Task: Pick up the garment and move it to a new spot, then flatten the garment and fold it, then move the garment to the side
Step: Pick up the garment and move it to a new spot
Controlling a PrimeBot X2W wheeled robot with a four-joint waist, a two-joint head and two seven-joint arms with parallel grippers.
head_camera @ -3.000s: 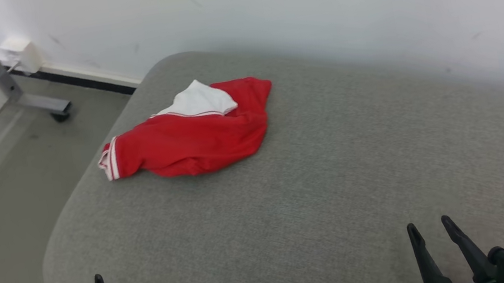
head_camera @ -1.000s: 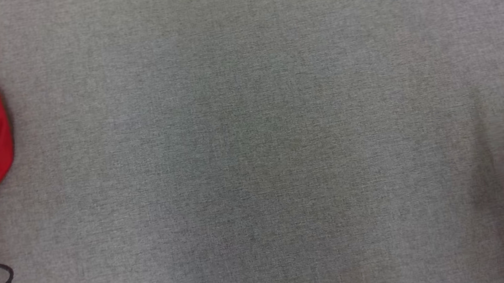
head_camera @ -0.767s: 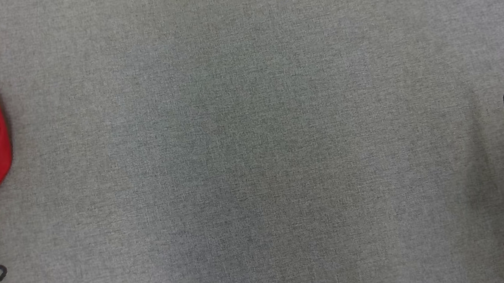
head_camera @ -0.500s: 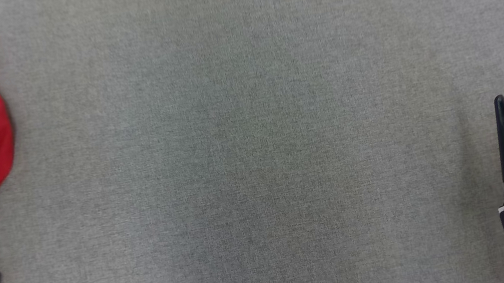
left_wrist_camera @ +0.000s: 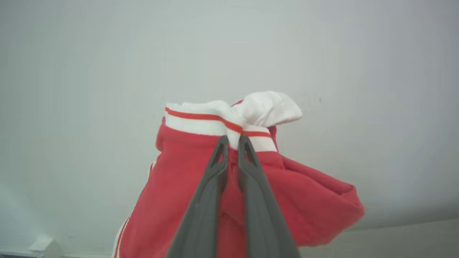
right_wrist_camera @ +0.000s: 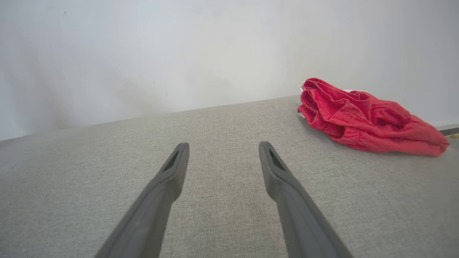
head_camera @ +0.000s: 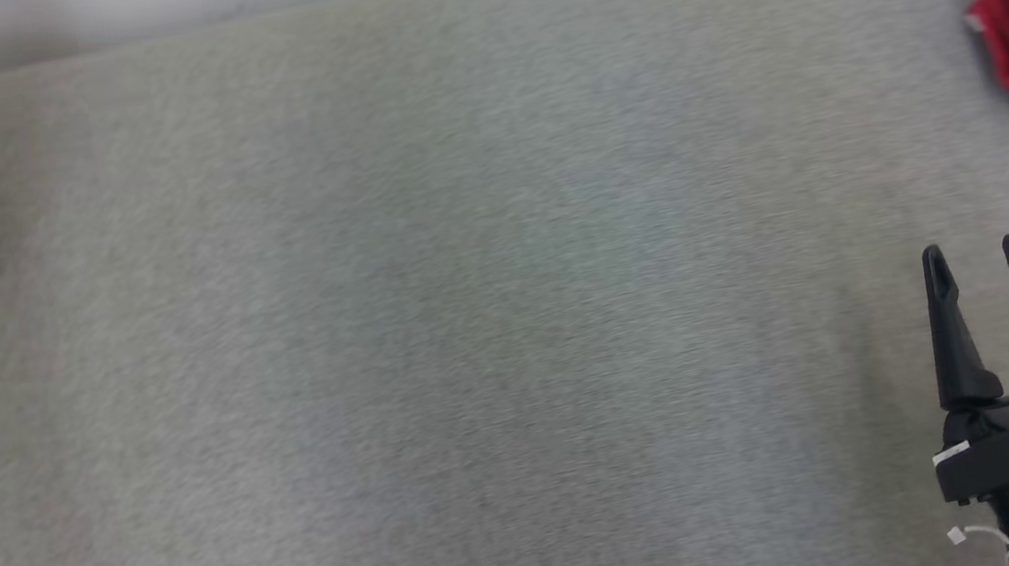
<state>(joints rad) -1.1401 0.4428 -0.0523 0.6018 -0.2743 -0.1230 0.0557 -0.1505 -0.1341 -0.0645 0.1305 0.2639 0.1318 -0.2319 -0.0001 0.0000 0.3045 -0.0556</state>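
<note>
Left jaws pinch the garment (left_wrist_camera: 172,186) (blurred, cut off, in head view).

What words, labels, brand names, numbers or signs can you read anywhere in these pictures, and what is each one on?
None can be read.
The garment in the left pincer: red with white striped trim, no print or label showing.
The second red garment on the grey fabric surface: no text showing.
The small white tag below the right pincer: too small to read.
</note>
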